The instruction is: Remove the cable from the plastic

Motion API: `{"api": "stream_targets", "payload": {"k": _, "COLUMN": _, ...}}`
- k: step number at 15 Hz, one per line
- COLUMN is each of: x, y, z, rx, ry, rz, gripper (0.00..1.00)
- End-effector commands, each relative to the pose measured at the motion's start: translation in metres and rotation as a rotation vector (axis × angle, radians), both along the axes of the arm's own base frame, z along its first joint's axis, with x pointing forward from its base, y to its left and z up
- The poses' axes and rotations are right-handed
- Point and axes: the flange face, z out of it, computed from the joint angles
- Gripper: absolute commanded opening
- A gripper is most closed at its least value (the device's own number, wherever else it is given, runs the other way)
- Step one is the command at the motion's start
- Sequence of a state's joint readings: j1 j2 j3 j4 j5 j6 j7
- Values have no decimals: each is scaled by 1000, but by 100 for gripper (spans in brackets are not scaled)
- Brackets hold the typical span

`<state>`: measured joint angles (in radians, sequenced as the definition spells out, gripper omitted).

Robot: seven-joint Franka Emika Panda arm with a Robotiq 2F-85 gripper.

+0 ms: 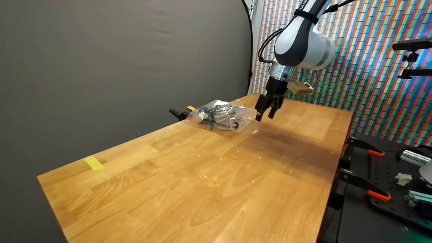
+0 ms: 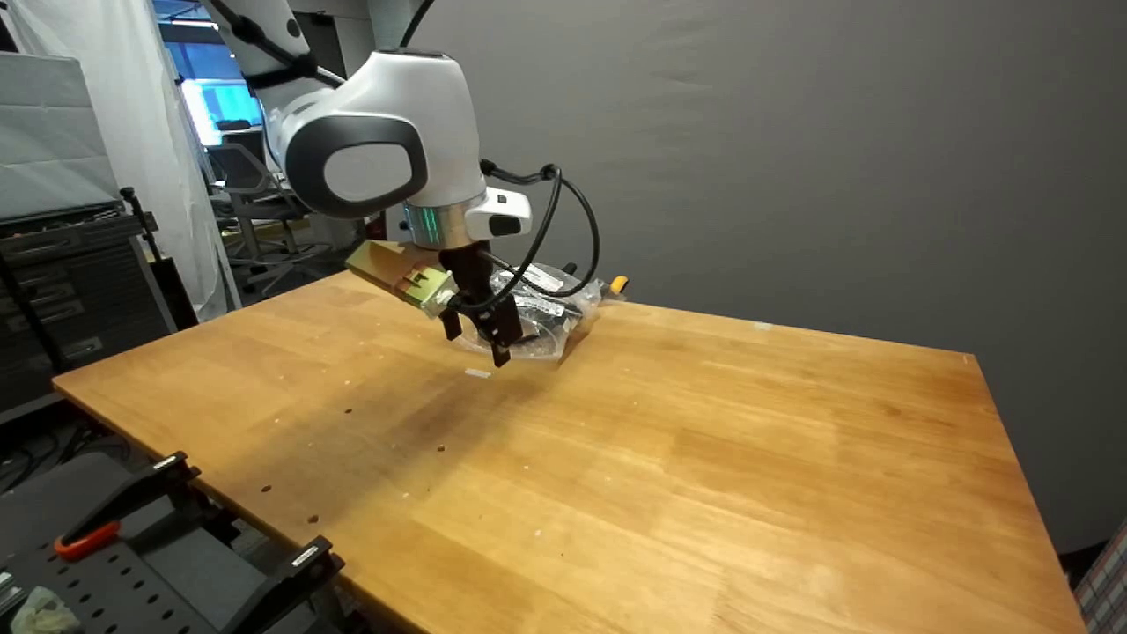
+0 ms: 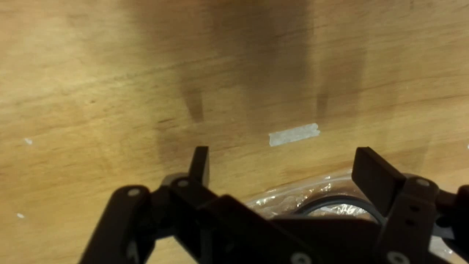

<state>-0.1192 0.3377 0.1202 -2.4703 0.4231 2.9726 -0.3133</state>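
Hovers above table (image 1: 189, 189) with gripper (image 3: 281, 150) spread wide | near plastic bag (image 3: 304, 194) around cable (image 3: 339, 200) | lower right of wrist view

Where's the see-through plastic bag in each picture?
In an exterior view: the clear plastic bag, near the middle, left of the gripper.
In an exterior view: the bag, middle, partly behind the gripper.
Wrist view: the bag, bottom, right of centre.
All show the whitish tape strip beside it.
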Motion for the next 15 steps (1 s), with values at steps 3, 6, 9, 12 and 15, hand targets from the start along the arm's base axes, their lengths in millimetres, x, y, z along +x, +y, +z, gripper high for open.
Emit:
{"api": "stream_targets", "payload": {"k": 3, "x": 23, "y": 6, "z": -10, "rx": 26, "ry": -118, "rz": 3, "gripper": 100}}
{"api": "stream_targets", "payload": {"k": 6, "x": 31, "y": 9, "z": -14, "rx": 34, "ry": -176, "rz": 16, "gripper": 100}}
{"api": "stream_targets", "payload": {"k": 9, "x": 35, "y": 10, "z": -24, "rx": 54, "ry": -204, "rz": 23, "gripper": 100}}
{"api": "stream_targets", "payload": {"k": 12, "x": 37, "y": 11, "z": -31, "rx": 95, "ry": -226, "rz": 26, "gripper": 100}}
{"api": "stream_targets", "payload": {"k": 15, "x": 36, "y": 17, "z": -30, "rx": 92, "ry": -286, "rz": 75, "gripper": 100}}
